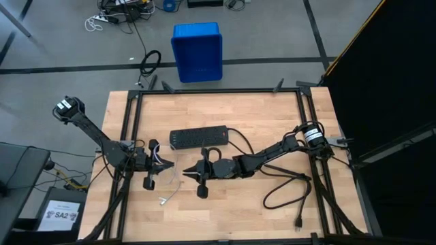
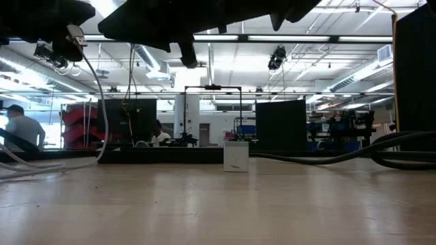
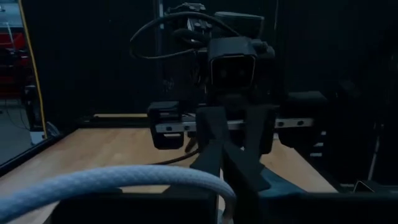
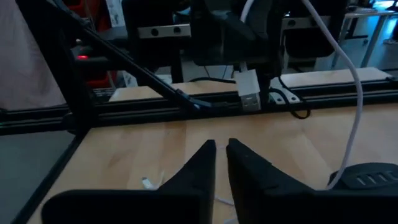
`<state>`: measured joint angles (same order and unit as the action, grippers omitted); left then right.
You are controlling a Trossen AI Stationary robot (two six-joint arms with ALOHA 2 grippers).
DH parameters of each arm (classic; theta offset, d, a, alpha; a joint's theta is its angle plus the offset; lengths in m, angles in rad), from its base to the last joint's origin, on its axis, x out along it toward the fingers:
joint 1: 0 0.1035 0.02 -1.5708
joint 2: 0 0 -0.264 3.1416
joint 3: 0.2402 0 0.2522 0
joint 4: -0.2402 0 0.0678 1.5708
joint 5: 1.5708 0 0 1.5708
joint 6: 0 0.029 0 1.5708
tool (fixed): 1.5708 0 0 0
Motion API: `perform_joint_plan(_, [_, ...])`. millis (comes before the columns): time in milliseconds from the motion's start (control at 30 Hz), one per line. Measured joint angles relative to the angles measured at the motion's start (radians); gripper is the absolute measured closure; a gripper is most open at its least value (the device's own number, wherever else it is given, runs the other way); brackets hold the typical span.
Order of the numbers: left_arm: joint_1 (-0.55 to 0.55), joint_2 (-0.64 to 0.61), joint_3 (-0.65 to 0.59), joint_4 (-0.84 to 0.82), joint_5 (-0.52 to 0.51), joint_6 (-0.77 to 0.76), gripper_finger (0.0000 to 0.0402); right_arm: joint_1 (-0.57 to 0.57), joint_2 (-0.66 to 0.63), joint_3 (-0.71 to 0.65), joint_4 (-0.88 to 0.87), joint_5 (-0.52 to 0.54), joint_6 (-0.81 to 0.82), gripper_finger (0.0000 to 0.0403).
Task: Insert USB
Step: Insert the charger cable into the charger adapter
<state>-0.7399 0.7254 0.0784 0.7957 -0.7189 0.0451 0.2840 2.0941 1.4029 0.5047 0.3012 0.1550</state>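
The USB [image 1: 169, 178] is a thin whitish cable. One plug end [image 4: 249, 90] hangs under my left gripper [image 1: 161, 163], which is shut on it above the table's left middle. The cable arcs away [image 4: 348, 93] and droops to the wood. Its other small end [image 1: 163, 201] lies on the table. In the left wrist view the cable [image 3: 124, 180] crosses close in front. My right gripper [image 1: 185, 171] faces the left one from the right, a little apart, shut and empty [image 4: 221, 149]. The black power strip [image 1: 199, 138] lies flat behind both grippers. My left gripper holds the USB by its white plug housing [image 4: 247, 79], coming level from the side. The metal tip [image 4: 250, 102] sticks out below the fingers, pointing down, lifted clear of the table. The cable leaves the hold upward, then hangs slack [image 2: 102, 102] to the wood.
A thick black power cord [image 1: 286, 194] runs from the strip and loops on the right half of the table. A small white cube adapter [image 2: 236, 156] stands on the wood. Black frame rails [image 1: 129, 136] border the table. A blue bin [image 1: 197, 51] stands on the floor beyond the far edge.
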Motion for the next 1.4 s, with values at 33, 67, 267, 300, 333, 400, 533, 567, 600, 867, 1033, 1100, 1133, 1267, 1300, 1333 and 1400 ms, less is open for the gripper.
perform_joint_plan(33, [0.000, 0.000, 0.000, 0.001, 0.000, 0.000, 0.0401, 0.000, 0.000, 0.000, 0.000, -0.001, 0.002, 0.0360])
perform_joint_plan(67, [0.000, 0.000, 0.000, 0.003, 0.000, 0.000, 0.0401, 0.000, 0.000, 0.000, 0.000, 0.000, 0.002, 0.0348])
perform_joint_plan(267, [0.000, 0.000, 0.001, 0.035, -0.006, -0.001, 0.0402, 0.000, 0.000, 0.000, 0.014, 0.028, -0.028, 0.0262])
perform_joint_plan(300, [0.000, 0.000, 0.001, 0.046, -0.015, -0.004, 0.0402, 0.000, 0.000, -0.001, 0.026, 0.029, -0.044, 0.0249])
perform_joint_plan(333, [0.000, 0.001, 0.001, 0.060, -0.025, -0.011, 0.0402, 0.000, 0.000, 0.000, 0.038, 0.040, -0.061, 0.0238])
perform_joint_plan(400, [0.000, 0.006, 0.002, 0.089, -0.049, -0.023, 0.0402, 0.005, -0.002, 0.000, 0.043, 0.110, -0.095, 0.0221])
perform_joint_plan(533, [0.000, 0.036, 0.002, 0.139, -0.129, -0.034, 0.0402, 0.021, -0.002, 0.000, 0.040, 0.256, -0.179, 0.0211])
perform_joint_plan(567, [0.003, 0.048, 0.004, 0.148, -0.146, -0.035, 0.0402, 0.024, -0.002, 0.000, 0.040, 0.278, -0.192, 0.0212])
perform_joint_plan(600, [0.008, 0.064, 0.010, 0.154, -0.160, -0.039, 0.0402, 0.026, -0.002, 0.000, 0.040, 0.297, -0.202, 0.0214])
perform_joint_plan(867, [0.081, 0.205, 0.089, 0.149, -0.059, -0.016, 0.0402, 0.016, -0.002, 0.000, 0.040, 0.218, -0.174, 0.0230])
perform_joint_plan(1033, [0.098, 0.247, 0.127, 0.150, 0.188, 0.018, 0.0402, -0.010, -0.002, 0.000, 0.027, 0.030, -0.082, 0.0227])
perform_joint_plan(1100, [0.097, 0.250, 0.133, 0.155, 0.265, 0.028, 0.0402, -0.019, -0.002, 0.000, 0.002, -0.001, -0.059, 0.0225])
perform_joint_plan(1133, [0.096, 0.250, 0.133, 0.153, 0.297, 0.029, 0.0402, -0.023, -0.002, 0.000, -0.003, -0.020, -0.051, 0.0224])
perform_joint_plan(1267, [0.097, 0.257, 0.133, 0.144, 0.348, 0.031, 0.0402, -0.039, -0.002, 0.000, 0.007, -0.144, -0.016, 0.0222])
perform_joint_plan(1300, [0.097, 0.262, 0.133, 0.137, 0.352, 0.031, 0.0402, -0.042, -0.002, 0.000, 0.019, -0.186, -0.012, 0.0222])
perform_joint_plan(1333, [0.098, 0.265, 0.133, 0.127, 0.359, 0.032, 0.0402, -0.044, -0.002, 0.000, 0.036, -0.226, -0.003, 0.0223])
perform_joint_plan(1400, [0.105, 0.274, 0.133, 0.122, 0.377, 0.033, 0.0402, -0.050, -0.002, 0.000, 0.065, -0.294, 0.019, 0.0226])
